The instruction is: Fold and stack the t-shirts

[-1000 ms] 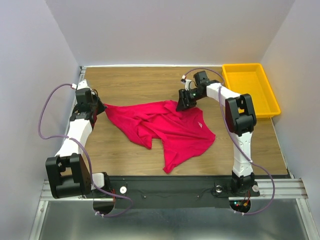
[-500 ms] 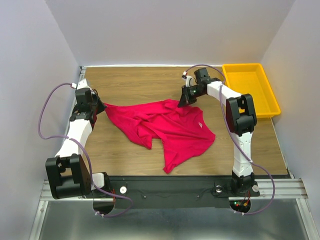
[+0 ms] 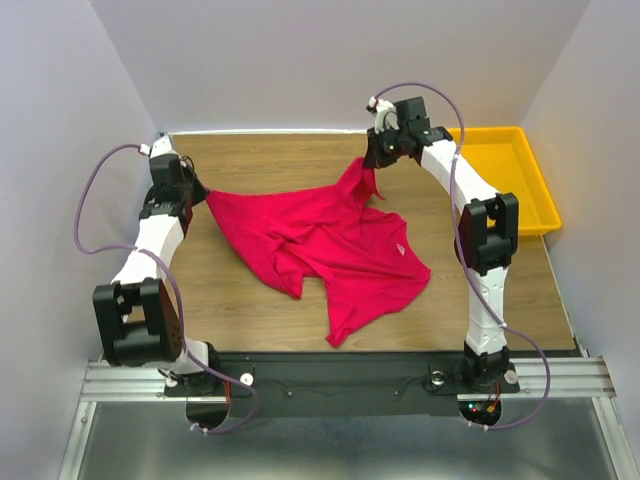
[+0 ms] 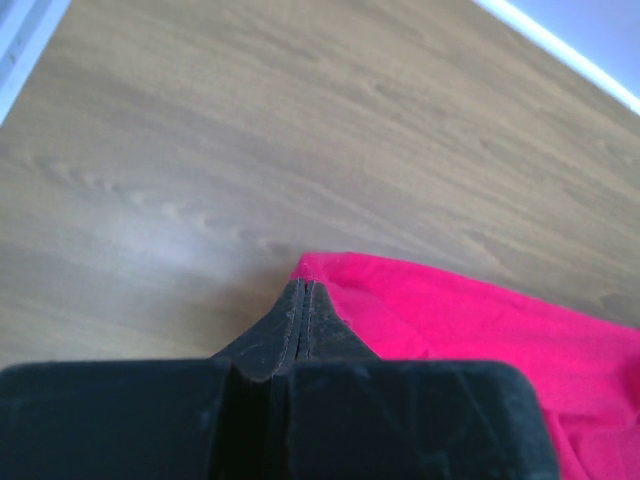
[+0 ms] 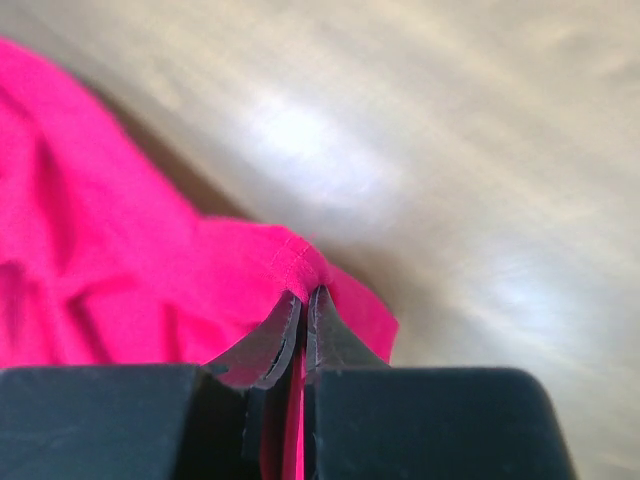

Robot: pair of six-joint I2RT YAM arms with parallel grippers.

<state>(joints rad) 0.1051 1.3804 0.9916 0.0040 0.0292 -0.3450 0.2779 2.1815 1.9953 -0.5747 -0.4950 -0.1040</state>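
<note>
Crimson-pink t-shirt [image 3: 330,240] rumpled, corners lifted

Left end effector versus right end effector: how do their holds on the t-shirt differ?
Left end effector pinches a t-shirt corner aloft at the left of the table; right end effector pinches an edge raised into a peak near the far side. Both are shut on fabric.

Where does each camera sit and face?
Top external: above and behind the bases, looking down on table, t-shirt, yellow tray; both arms show.
Left wrist: on that wrist, facing along the left gripper, shut on the t-shirt's edge.
Right wrist: likewise, facing down past the right gripper, shut on a raised hem.
Shared: all see the t-shirt.
</note>
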